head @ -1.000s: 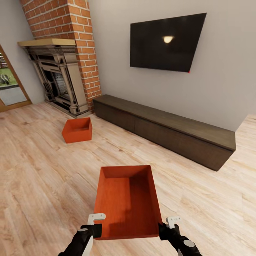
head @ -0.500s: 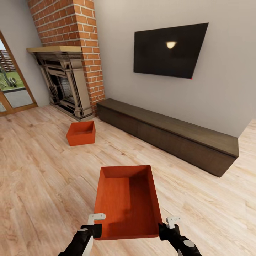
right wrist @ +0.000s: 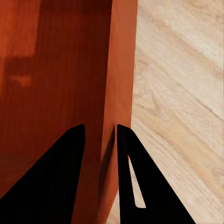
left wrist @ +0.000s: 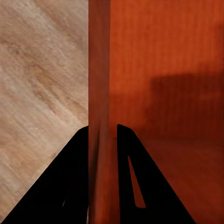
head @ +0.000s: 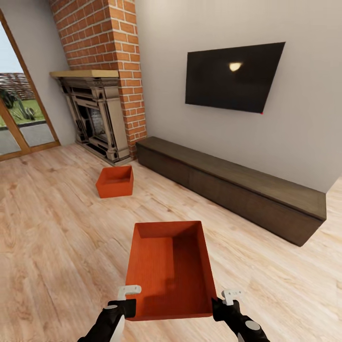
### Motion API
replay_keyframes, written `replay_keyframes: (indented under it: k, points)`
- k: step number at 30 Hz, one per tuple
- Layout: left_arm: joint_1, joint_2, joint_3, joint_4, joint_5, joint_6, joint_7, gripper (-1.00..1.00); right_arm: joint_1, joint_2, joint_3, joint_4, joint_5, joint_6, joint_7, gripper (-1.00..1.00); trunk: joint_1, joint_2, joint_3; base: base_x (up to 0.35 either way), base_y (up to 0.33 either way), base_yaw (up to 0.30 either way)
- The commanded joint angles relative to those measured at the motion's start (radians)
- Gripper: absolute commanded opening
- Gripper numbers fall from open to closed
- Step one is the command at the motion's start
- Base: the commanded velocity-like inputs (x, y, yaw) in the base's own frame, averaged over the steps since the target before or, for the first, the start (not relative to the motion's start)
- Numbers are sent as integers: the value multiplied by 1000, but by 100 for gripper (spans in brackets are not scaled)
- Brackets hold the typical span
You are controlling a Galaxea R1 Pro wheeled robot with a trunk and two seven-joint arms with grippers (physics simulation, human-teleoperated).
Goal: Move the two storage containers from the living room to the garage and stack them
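1. I've got the near bin [head: 168, 270] held between both arms, long axis pointing away from me, above the wood floor [head: 52, 237].
2. Left gripper [left wrist: 102, 135] clamped on its left wall, right gripper [right wrist: 108, 133] clamped on the right wall.
3. Bin is empty.
4. Second bin [head: 115, 181] sits ahead-left on the planks by the fireplace [head: 95, 116], nearer my left arm; looks empty too.

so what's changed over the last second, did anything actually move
Only the view: the fireplace, TV, cabinet and far container all slid together, so the camera moved. The held container stays clamped by the left gripper and right gripper.
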Motion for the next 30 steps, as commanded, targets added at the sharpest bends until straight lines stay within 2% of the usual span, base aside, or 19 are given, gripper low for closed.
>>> replay_keyframes:
  k: [1, 30]
  points:
    - [0, -1, -1, -1, -16, 7, 9, -100, 0, 0, 28, -1, -4, 4, -4, -100, -4, 7, 4, 0, 0, 154]
    - [0, -5, -2, -1, -16, 7, 9, -100, 0, 0, 28, -1, -2, 4, -4, -100, -115, 210, 137, 0, 0, 166]
